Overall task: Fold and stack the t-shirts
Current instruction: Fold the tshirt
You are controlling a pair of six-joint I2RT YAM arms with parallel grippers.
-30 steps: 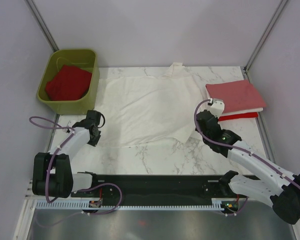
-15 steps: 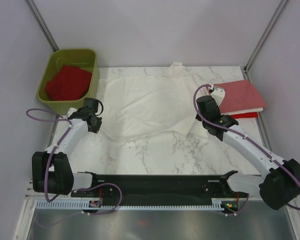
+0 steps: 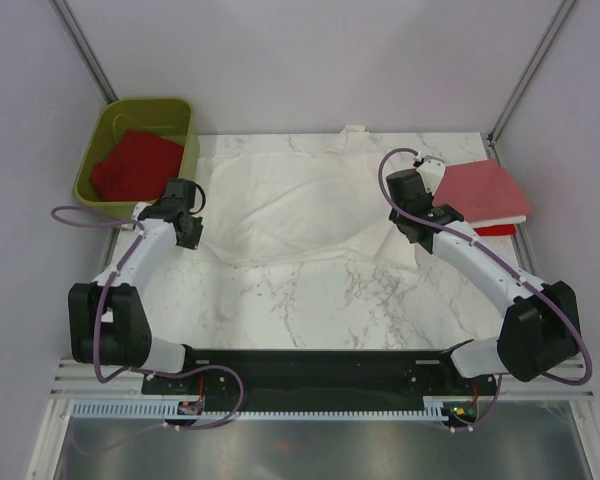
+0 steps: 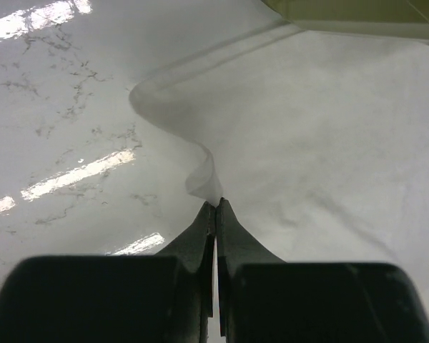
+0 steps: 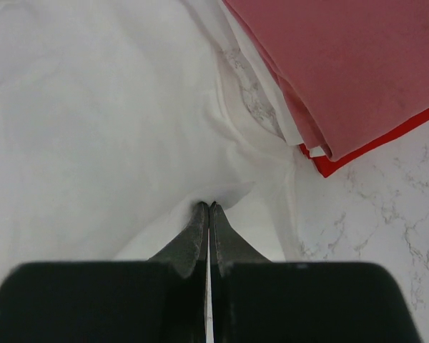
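Observation:
A white t-shirt (image 3: pixel 290 205) lies spread on the marble table, its near part folded back. My left gripper (image 3: pixel 187 228) is shut on its left hem, which curls up at the fingertips in the left wrist view (image 4: pixel 216 203). My right gripper (image 3: pixel 408 205) is shut on the shirt's right edge, seen bunched at the tips in the right wrist view (image 5: pixel 209 205). A folded salmon pink t-shirt (image 3: pixel 483 188) lies on a white one and a bright red one (image 3: pixel 501 229) at the right. A red t-shirt (image 3: pixel 132 165) lies in the tub.
An olive-green plastic tub (image 3: pixel 100 190) stands at the back left, close to my left gripper. The folded stack (image 5: pixel 343 64) lies just right of my right gripper. The marble table (image 3: pixel 330 300) shows bare between the shirt and the arm bases.
Both grippers have moved away from the bases toward the back, carrying the white shirt's near edge with them. The fold has grown and more bare marble shows in front.

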